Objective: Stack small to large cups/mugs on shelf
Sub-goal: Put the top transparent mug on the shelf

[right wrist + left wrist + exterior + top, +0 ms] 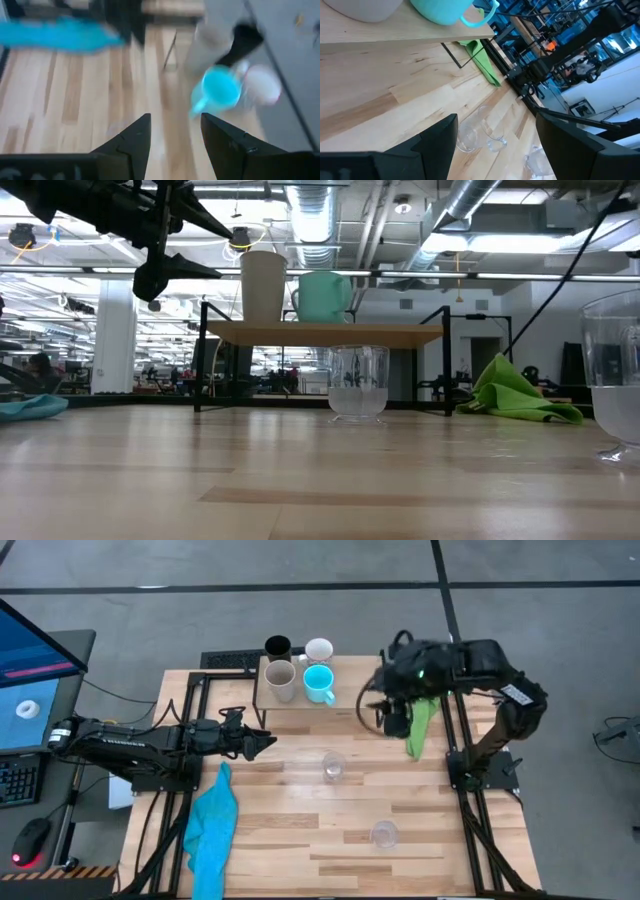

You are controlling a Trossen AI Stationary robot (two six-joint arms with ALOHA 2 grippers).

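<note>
Looking for writing, I can make out none: the white marks on the left arm and the tag on the right arm are too small to read.

At the far left a monitor (35, 660) glows blue, with a keyboard (15, 780) and mouse (35, 835) below it. The left arm lies over the tabletop's (300, 840) left edge, its gripper (262, 743) hanging above the boards just short of the shelf's near left corner, fingers (437, 145) spread wide and holding nothing. A blue cloth (213, 825) is crumpled on the tabletop below that arm.

The shelf (300, 705) stands at the back of the tabletop. On it are the black tumbler (278, 647), the beige cup (280, 680), the white mug (319, 649) and the cyan mug (319, 683), packed closely in two rows. None is stacked inside another.

Two clear glasses stand on the tabletop: one (333, 767) in front of the shelf, near the middle, the other (384, 834) further to the right and nearer the front edge. They are well apart, with bare boards between them and the shelf.

The right gripper (385, 712) hangs off the shelf's right end, fingers (132, 140) apart and empty, pointing toward the cyan mug. A green cloth (420, 725) lies just beneath that arm, partly covered by it.
</note>
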